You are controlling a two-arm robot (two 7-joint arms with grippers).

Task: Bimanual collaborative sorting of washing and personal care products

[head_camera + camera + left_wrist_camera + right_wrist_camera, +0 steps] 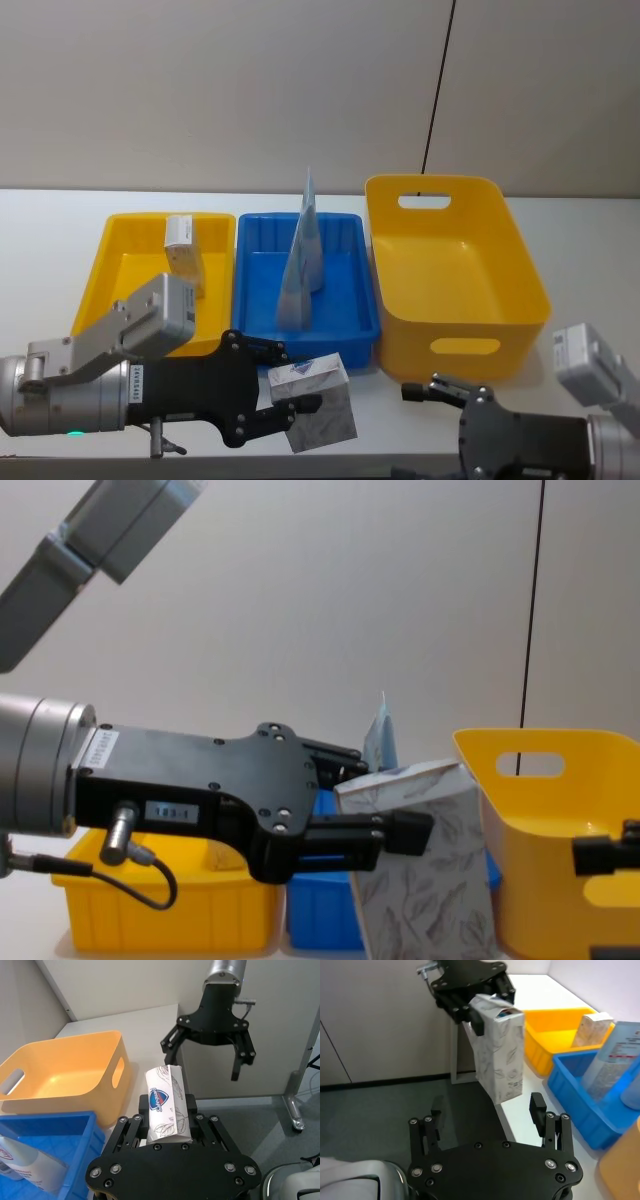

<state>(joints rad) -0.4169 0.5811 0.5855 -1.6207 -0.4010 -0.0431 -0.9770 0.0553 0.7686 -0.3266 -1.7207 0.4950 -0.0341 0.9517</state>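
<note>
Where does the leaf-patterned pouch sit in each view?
Head: pouch bottom centre, in left tool.
Chest: pouch low, centre-right.
Left wrist: pouch in its own tool.
Right wrist: pouch hanging from left tool, beyond right tool.
Landmark: blue tray.

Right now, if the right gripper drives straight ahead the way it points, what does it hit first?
Most likely the leaf-patterned Safeguard pouch, clamped in the left gripper and hanging right in front of the open right gripper; the exact gap is unclear.
</note>
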